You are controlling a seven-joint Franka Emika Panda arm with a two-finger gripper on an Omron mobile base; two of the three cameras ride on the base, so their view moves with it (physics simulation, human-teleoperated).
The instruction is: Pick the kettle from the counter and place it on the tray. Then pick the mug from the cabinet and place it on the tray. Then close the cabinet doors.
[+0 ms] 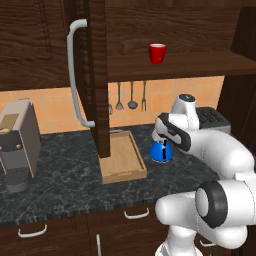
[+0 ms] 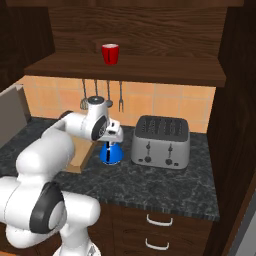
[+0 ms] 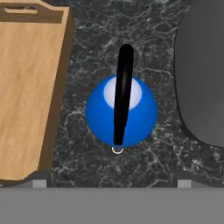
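The gripper [image 3: 112, 183] hangs straight above the kettle [image 3: 121, 110] with its jaws spread wide; the two finger tips [image 3: 40, 183] stand well out on either side of the blue body, touching nothing and holding nothing. The kettle's black handle runs up the middle of the hand view, in line between the tips.

From left to right on the counter [image 1: 60, 182]: a grey coffee machine [image 1: 19, 145] sits near the left end, with bare stone between it and the tray [image 1: 121, 161]. The tray lies empty, its long side toward the kettle, and a strip of bare counter separates its raised rim from the kettle. An open cabinet door [image 1: 98, 75] with its silver bar handle [image 1: 75, 75] hangs in front of the tray's left part in the left base view. The kettle stands upright on the stone, just beside the tray. To its right a narrow gap of counter, then the toaster [image 2: 161, 142], close by but not touching.

Above, the mug [image 2: 110, 53] stands upright on the shelf of the cabinet [image 2: 150, 70], alone, with free shelf on both sides
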